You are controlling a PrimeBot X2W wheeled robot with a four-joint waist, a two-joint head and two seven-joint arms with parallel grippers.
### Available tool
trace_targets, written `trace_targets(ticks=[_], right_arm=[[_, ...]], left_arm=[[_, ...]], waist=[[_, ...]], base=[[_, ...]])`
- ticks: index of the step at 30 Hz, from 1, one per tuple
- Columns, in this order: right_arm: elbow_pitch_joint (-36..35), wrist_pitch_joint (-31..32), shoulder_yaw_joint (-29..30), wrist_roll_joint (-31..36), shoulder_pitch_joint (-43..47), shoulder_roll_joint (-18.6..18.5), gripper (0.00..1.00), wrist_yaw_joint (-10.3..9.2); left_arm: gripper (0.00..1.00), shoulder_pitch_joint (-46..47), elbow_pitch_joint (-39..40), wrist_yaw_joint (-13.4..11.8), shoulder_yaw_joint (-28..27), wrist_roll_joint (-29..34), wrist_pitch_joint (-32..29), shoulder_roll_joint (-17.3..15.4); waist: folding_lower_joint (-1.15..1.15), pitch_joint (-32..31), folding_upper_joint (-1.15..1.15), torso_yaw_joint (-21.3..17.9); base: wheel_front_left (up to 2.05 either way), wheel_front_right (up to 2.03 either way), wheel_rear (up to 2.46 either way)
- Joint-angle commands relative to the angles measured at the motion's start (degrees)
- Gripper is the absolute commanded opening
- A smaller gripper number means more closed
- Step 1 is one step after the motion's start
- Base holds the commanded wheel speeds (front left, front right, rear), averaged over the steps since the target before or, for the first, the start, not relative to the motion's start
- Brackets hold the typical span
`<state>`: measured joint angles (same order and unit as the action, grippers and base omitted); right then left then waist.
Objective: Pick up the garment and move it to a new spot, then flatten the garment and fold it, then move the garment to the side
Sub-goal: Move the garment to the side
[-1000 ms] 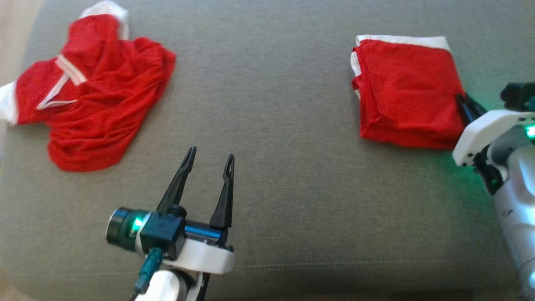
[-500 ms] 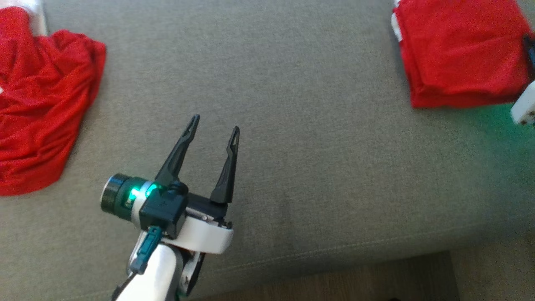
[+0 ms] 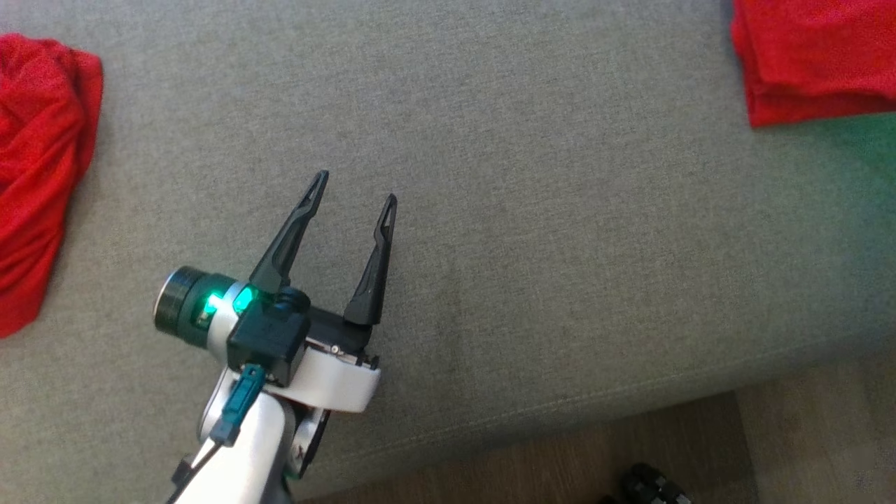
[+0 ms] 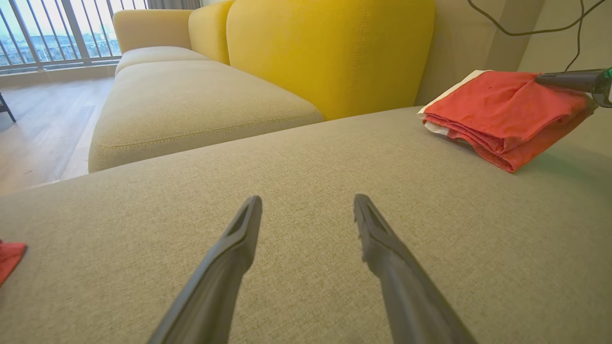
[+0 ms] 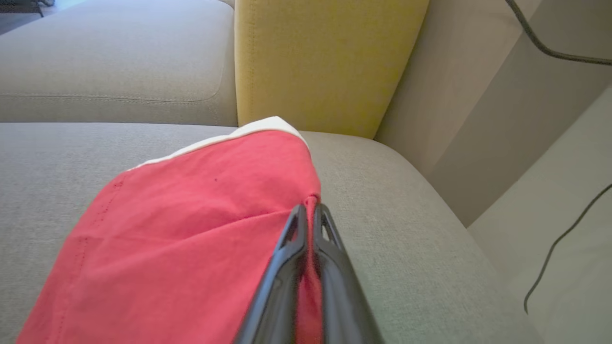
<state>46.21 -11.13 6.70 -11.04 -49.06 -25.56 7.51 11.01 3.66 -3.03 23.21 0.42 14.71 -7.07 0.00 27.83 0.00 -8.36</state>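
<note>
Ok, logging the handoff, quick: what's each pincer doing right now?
Left pincer: open, empty, above the sofa seat.
Right pincer: shut on the folded red garment.

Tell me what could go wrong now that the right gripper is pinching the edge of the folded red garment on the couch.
1. The right gripper is shut on just one edge of the folded garment; dragging from there may peel the layers apart and undo the fold.
2. The left gripper hangs open over bare seat cushion, so nothing steadies the stack.
</note>
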Motion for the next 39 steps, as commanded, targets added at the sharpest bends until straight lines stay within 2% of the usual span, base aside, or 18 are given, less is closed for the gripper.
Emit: trace_targets(ticks=[1,7,8,9,10,14,17,23,28,32,39], right_arm=[[-1.34,-0.74,0.11,1.37,-0.87,-1.45,0.00,-0.02],[-1.04,-1.42,2.31,4.00,-1.38,-1.05,0.00,-0.02],[-1.05,-1.61,2.94,4.63,-1.45,-1.09,0.06,-0.02],[-1.13,-1.86,3.51,5.34,-1.48,-1.06,0.44,-0.02],[-1.33,-2.10,4.01,6.04,-1.48,-0.88,1.00,-0.02],[-3.26,-2.98,5.01,8.86,-1.11,-0.38,1.00,-0.02],[-7.09,-3.53,6.35,12.49,0.15,1.47,1.00,-0.02],[-16.19,-3.81,4.21,16.54,5.20,8.69,1.00,-0.02],[-21.32,-3.84,-1.35,14.93,11.20,13.84,1.00,-0.02],[-24.14,-3.85,-2.26,13.55,15.56,17.14,1.00,-0.02],[-28.92,-3.86,-3.36,10.91,26.30,21.47,1.00,-0.02]], left_arm=[[1.00,1.24,2.05,-0.15,-1.28,0.41,0.29,-0.76],[1.00,1.82,1.79,-0.49,-0.86,0.22,0.29,-0.92],[1.00,1.88,1.74,-0.56,-0.79,0.18,0.29,-0.92],[1.00,1.95,1.67,-0.64,-0.71,0.14,0.29,-0.90],[1.00,1.99,1.58,-0.73,-0.67,0.08,0.29,-0.89],[1.00,1.99,1.33,-1.02,-0.57,-0.19,0.29,-0.79],[1.00,1.69,1.14,-1.47,-0.59,-0.56,0.29,-0.56],[1.00,0.27,0.88,-2.68,-1.06,-1.66,0.29,0.28],[1.00,-1.93,-0.38,-4.81,-2.49,-3.08,0.29,1.47],[1.00,-3.55,-0.93,-6.08,-4.01,-5.23,0.29,2.54],[1.00,-6.91,-0.76,-6.50,-7.64,-9.86,0.29,3.73]], waist=[[0.00,0.38,0.00,0.08],[0.00,0.98,0.00,0.38],[0.00,1.00,0.00,0.44],[0.00,0.98,0.00,0.52],[0.00,0.87,0.00,0.56],[0.00,0.06,0.00,0.82],[0.00,-1.54,0.00,1.10],[0.00,-5.97,0.00,2.14],[0.00,-10.18,0.00,3.86],[0.00,-13.41,0.00,5.63],[0.00,-18.98,0.00,8.58]], base=[[0.00,0.00,0.00],[0.00,0.00,0.00],[0.00,0.00,0.00],[0.00,0.00,0.00],[0.00,0.00,0.00],[0.00,0.00,0.00],[0.00,0.00,0.00],[0.00,0.00,0.00],[0.00,0.00,0.00],[0.00,0.00,0.00],[0.00,0.00,0.00]])
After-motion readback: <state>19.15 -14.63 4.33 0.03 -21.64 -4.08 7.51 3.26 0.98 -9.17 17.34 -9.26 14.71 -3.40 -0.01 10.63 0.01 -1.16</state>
